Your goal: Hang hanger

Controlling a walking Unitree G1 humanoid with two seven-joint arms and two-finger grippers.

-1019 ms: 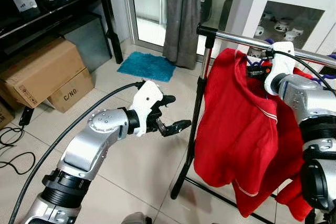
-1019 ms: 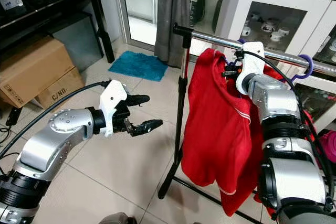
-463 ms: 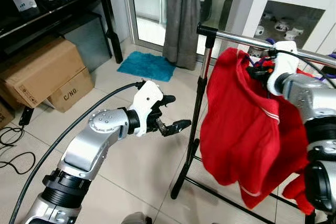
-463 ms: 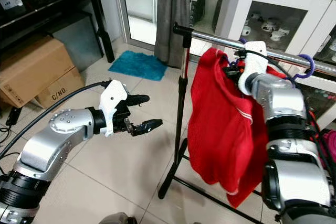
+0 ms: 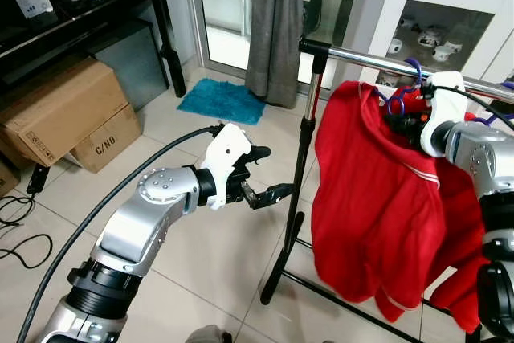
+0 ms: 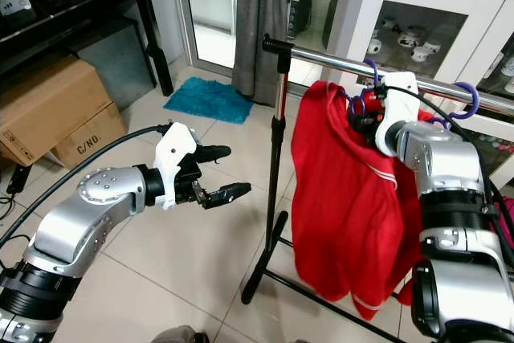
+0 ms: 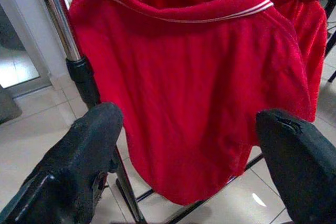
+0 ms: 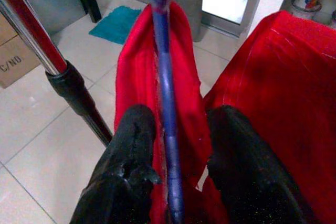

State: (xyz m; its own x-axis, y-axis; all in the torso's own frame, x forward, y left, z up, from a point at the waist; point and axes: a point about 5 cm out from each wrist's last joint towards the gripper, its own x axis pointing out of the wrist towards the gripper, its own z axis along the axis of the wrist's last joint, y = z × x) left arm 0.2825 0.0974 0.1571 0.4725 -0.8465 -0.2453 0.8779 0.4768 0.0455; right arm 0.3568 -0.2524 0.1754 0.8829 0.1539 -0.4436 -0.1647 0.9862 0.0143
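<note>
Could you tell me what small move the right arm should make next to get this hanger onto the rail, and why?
Probably lift slightly and carry the purple hanger toward the chrome rail. The right end effector grips its neck with the red garment draped on it, and the hook appears level with the rail, but I cannot tell whether it has caught.

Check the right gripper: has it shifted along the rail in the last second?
Yes. The right gripper, shut on the purple hanger with the red shirt, has moved to the robot's right along the rail, away from the upright post.
</note>
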